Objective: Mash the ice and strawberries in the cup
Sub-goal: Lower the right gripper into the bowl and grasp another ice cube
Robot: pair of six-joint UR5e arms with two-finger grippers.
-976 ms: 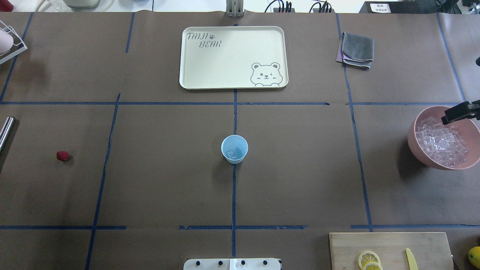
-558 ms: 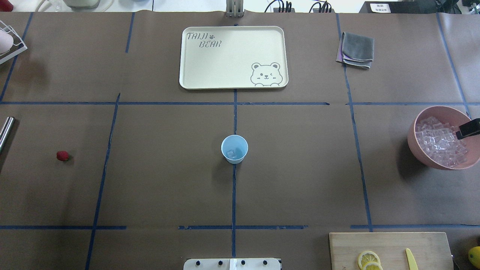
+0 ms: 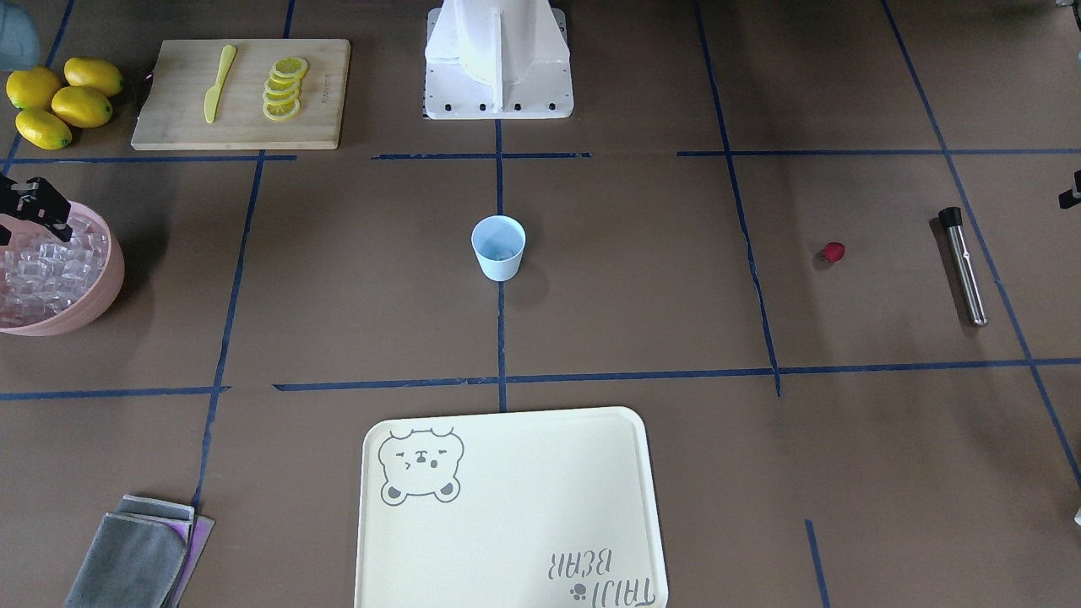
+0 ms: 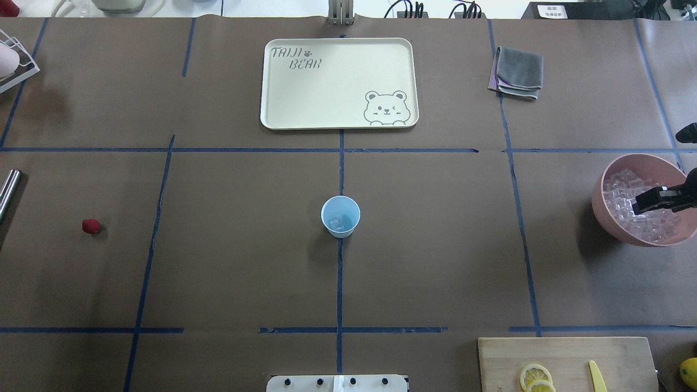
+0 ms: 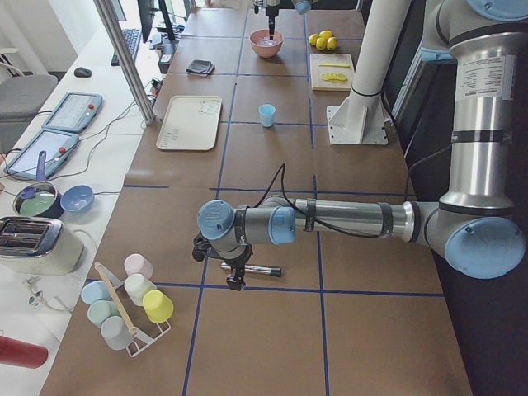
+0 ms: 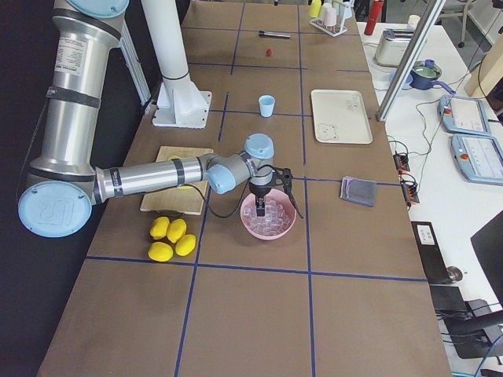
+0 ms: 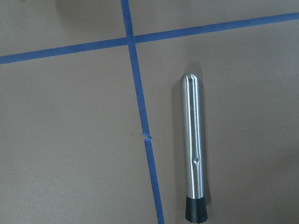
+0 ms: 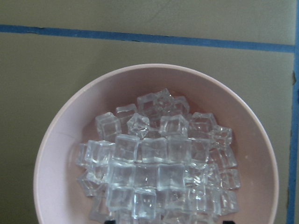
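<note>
Our table [image 4: 435, 245] wears brown paper gridded with blue tape [image 4: 339, 283]; a side desk [image 5: 115, 157] carries tablets [image 5: 74, 111]. Our right claw [image 4: 642, 202] hangs spread open over the pink bowl [image 4: 599, 212] of ice cubes [image 8: 149, 163]. Well away from it, the pale-blue cup [image 4: 341, 233] stands upright, long axis vertical, mouth up, a few cubes inside. The strawberry [image 4: 91, 226] lies near our left claw [image 5: 224, 268], which is open and empty.
</note>
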